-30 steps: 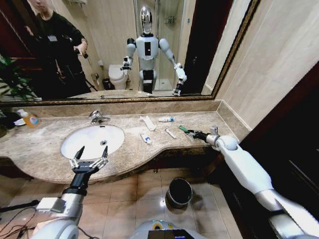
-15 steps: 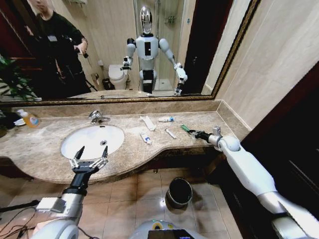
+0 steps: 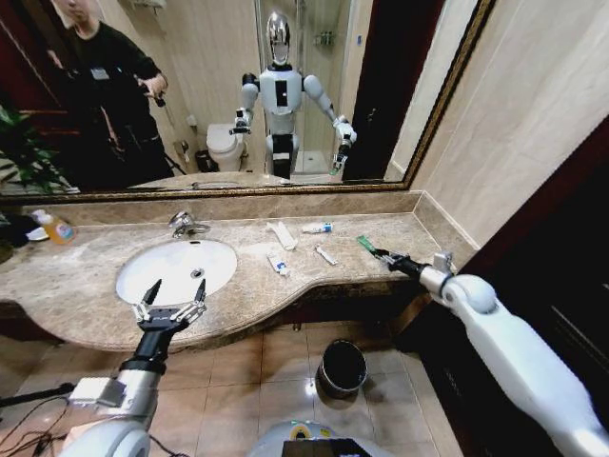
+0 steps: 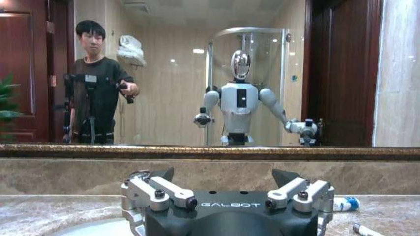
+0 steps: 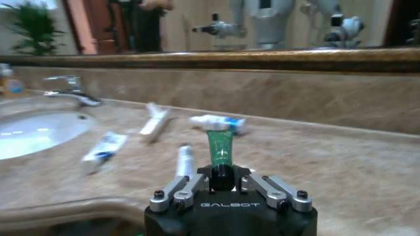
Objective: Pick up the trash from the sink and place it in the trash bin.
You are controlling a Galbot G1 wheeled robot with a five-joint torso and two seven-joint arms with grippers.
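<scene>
Nearest to me, on the tiled floor below the counter's edge, the trash bin (image 3: 342, 367) stood dark and, as far as I could see into it, held nothing, so I judged the job barely begun. The left gripper (image 3: 171, 303) hung at the front lip of the marble counter (image 3: 86, 305), just before the sink (image 3: 177, 268), its fingers spread wide and holding nothing.

Over at the right end, the right gripper (image 3: 383, 253) was raised a little above the counter with its fingers pinched on the capped end of the green tube (image 3: 366, 244), which stuck out ahead of it toward the mirror; whether the tube's far tip touched the marble I could not tell. That was the one piece in hand, and it had yet to reach the bin.

Farther back, the rest lay untouched on the marble beside the basin: a white-and-blue sachet (image 3: 278, 264), a white stick (image 3: 325, 255), a flat white packet (image 3: 283, 234) and a white-and-blue tube (image 3: 318, 228) nearest the wall. The basin itself looked bare. So four items remained.
</scene>
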